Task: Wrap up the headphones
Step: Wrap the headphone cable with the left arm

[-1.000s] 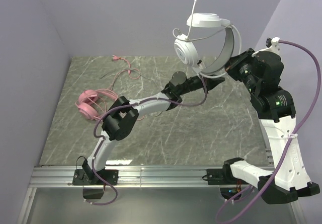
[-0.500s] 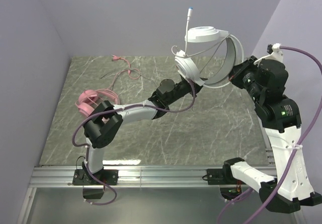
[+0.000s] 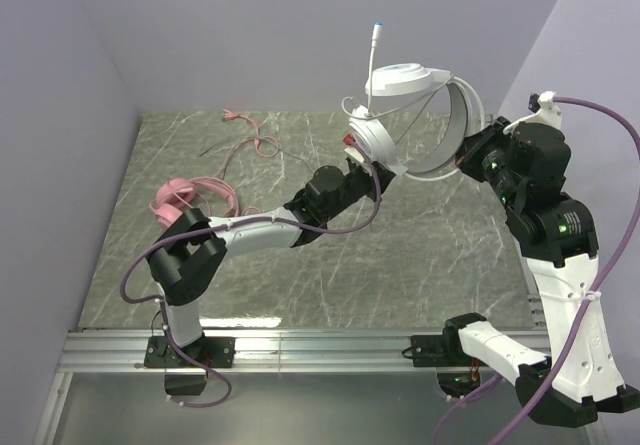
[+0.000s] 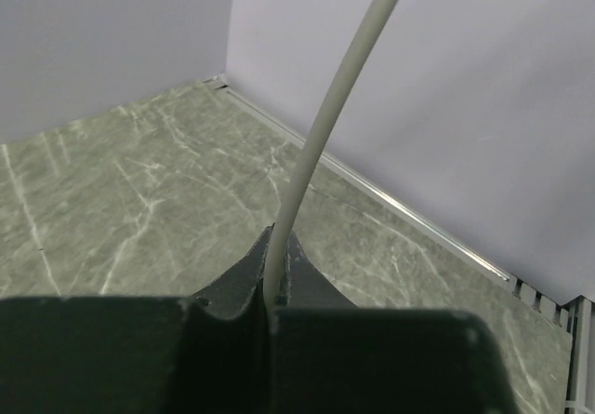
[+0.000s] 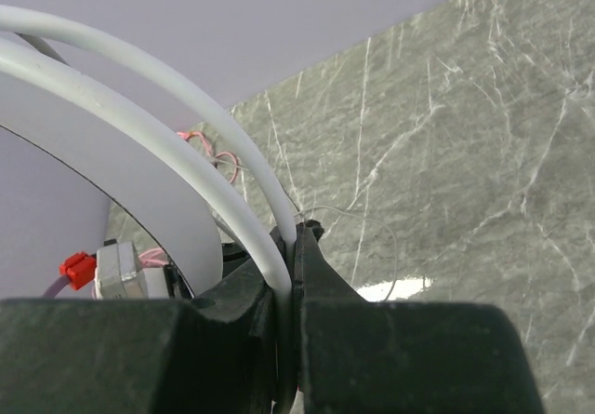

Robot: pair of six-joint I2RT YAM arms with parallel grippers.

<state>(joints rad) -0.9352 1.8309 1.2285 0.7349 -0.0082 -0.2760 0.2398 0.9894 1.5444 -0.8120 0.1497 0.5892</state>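
On the left we see the pink headphones point(image 3: 178, 203) lying on the surface point(image 3: 420, 255), their pink cord point(image 3: 245, 147) trailing toward the back. Our left end effector point(image 4: 277, 265) is closed on the thin cord point(image 4: 325, 126) of the white-grey headphones point(image 3: 405, 80). These hang in the air over the surface's far right part, and our right end effector point(image 5: 293, 247) is clamped on their headband point(image 3: 455, 115).

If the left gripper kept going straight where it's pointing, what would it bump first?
Probably the green-grey marble table near the pale lilac wall. Past the thin grey cord that the left gripper pinches, nothing else shows ahead, though depth is unclear.
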